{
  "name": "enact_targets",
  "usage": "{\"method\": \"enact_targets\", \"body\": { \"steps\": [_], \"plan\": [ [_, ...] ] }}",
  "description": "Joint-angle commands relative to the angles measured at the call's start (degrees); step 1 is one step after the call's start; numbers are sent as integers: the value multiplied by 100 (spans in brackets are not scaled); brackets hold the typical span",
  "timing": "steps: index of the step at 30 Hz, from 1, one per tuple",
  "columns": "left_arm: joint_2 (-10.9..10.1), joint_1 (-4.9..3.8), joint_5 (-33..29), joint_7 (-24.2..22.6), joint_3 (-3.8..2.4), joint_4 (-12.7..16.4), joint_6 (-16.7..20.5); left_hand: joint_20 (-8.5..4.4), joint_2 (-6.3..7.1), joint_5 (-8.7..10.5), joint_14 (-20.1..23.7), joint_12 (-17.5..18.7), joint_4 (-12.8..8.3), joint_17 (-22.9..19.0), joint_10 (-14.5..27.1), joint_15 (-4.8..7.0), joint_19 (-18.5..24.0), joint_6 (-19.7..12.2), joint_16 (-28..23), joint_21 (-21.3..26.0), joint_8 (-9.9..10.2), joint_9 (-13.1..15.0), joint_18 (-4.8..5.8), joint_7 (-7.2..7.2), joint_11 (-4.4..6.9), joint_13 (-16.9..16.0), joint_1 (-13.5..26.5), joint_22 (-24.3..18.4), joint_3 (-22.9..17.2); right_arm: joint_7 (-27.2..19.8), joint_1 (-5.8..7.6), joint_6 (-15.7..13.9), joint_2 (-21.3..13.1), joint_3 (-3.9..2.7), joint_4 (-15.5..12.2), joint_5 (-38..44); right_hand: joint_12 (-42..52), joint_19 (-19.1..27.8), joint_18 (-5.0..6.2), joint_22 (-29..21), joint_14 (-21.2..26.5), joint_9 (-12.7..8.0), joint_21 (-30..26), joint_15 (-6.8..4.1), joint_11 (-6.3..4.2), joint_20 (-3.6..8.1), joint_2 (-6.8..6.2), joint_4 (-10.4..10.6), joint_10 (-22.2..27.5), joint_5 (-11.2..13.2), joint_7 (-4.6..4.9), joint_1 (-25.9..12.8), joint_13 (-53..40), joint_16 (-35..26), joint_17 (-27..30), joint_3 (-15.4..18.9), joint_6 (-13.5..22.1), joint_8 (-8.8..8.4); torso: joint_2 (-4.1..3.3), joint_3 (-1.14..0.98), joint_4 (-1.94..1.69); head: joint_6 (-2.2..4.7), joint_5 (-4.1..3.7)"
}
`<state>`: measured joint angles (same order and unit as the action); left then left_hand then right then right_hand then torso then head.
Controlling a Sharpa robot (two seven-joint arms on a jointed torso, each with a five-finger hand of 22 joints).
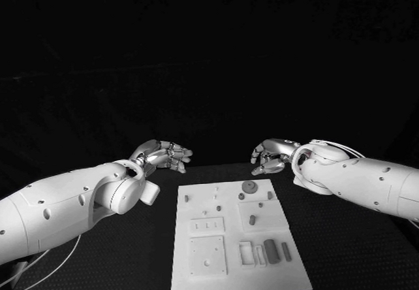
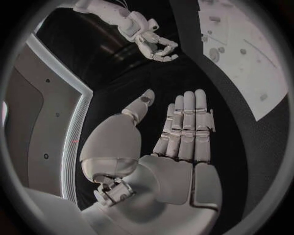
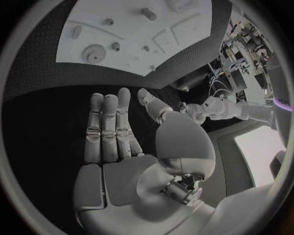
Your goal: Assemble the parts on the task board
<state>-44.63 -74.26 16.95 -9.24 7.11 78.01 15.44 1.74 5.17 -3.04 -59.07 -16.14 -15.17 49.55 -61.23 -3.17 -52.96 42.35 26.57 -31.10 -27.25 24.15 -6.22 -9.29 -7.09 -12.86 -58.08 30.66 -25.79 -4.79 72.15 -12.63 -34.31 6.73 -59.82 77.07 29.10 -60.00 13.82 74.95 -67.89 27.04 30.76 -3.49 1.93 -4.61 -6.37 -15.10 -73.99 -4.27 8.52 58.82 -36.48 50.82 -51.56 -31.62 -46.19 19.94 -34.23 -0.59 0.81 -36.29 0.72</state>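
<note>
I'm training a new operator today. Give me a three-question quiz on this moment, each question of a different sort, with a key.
1. True or false: the left hand holds one of the parts.
2. Where are both hands relative to the task board?
A. Resting on it
B. Beyond its far end, off to each side
C. Under the table
3. Fill in: the round gear-like part lies near the board's ____ end, as the head view shows it.

Key
1. False. In its wrist view the left hand's fingers lie straight with nothing in them; the right hand is empty too.
2. B
3. far
</note>
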Motion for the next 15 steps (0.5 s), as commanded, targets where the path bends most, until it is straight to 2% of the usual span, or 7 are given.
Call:
{"method": "enact_targets", "body": {
  "steps": [1, 3, 7, 8, 11, 15],
  "plan": [
    [-22, -5, 180, -73, -2, 129, -52, -56, 16, 13, -20, 33, 31, 18, -68, 3, 7, -48, 14, 32, 44, 15, -54, -12, 16, -28, 32, 9, 2, 412, -11, -15, 61, 50, -29, 855, 377, -102, 118, 148, -11, 19, 179, -84, -27, 34, -44, 12, 80, -24, -38, 35, -502, 338, -249, 40, -66, -72, -172, -52, -94, -8, -30],
    [-41, -17, 180, -64, -2, 193, -20, -64, 16, 13, -15, 37, 32, 25, -84, 1, 9, -57, 10, 36, 59, 18, -44, -15, 22, -39, 35, 10, 0, 476, -17, 6, 109, 73, -28, 988, 709, -173, 118, 151, -32, 39, 370, -110, -50, 83, -11, 23, 138, -31, -60, 49, -921, 617, -437, 34, -116, -123, -223, -70, -126, -15, -41],
    [-11, -18, 180, -62, -5, 221, -21, -88, 19, 13, 30, 63, 39, 43, -116, -19, 44, -77, -23, 71, 109, 33, 2, -67, 31, -82, 58, 5, -3, 615, -48, 129, 186, 135, -6, 1203, 1065, -171, 118, 153, 11, 58, 610, -117, -56, 139, -87, 31, 265, -33, -59, 36, -1368, 906, -619, 33, -142, -198, -326, -106, -182, -23, -75],
    [-3, -18, 180, -63, -5, 217, -25, -90, 18, 13, 38, 66, 41, 44, -119, -22, 49, -77, -29, 76, 114, 36, 8, -71, 32, -88, 62, 4, -3, 626, -55, 139, 195, 144, 3, 1219, 1100, -162, 118, 153, 15, 60, 632, -116, -55, 139, -89, 37, 272, -33, -56, 33, -1410, 932, -633, 29, -142, -208, -336, -108, -189, -23, -83],
    [21, -18, 180, -54, -5, 220, -29, -105, 14, 13, 71, 89, 46, 48, -122, -39, 74, -63, -59, 102, 129, 53, 38, -90, 32, -114, 78, -1, -5, 653, -108, 155, 234, 179, 54, 1271, 1309, -129, 118, 153, 28, 69, 764, -108, -46, 144, -115, 61, 315, -30, -46, 23, -1645, 1110, -730, 15, -140, -264, -422, -132, -252, 7, -138],
    [18, -18, 179, -46, -5, 234, -27, -114, 14, 13, 83, 106, 48, 51, -114, -47, 82, -53, -72, 113, 135, 63, 54, -96, 27, -127, 88, -2, -5, 656, -167, 140, 303, 194, 153, 1301, 1563, -96, 118, 149, 65, 80, 942, -103, -40, 163, -120, 61, 389, -30, -39, 33, -1914, 1342, -841, -2, -131, -334, -495, -146, -282, 9, -155]
  ]
}}
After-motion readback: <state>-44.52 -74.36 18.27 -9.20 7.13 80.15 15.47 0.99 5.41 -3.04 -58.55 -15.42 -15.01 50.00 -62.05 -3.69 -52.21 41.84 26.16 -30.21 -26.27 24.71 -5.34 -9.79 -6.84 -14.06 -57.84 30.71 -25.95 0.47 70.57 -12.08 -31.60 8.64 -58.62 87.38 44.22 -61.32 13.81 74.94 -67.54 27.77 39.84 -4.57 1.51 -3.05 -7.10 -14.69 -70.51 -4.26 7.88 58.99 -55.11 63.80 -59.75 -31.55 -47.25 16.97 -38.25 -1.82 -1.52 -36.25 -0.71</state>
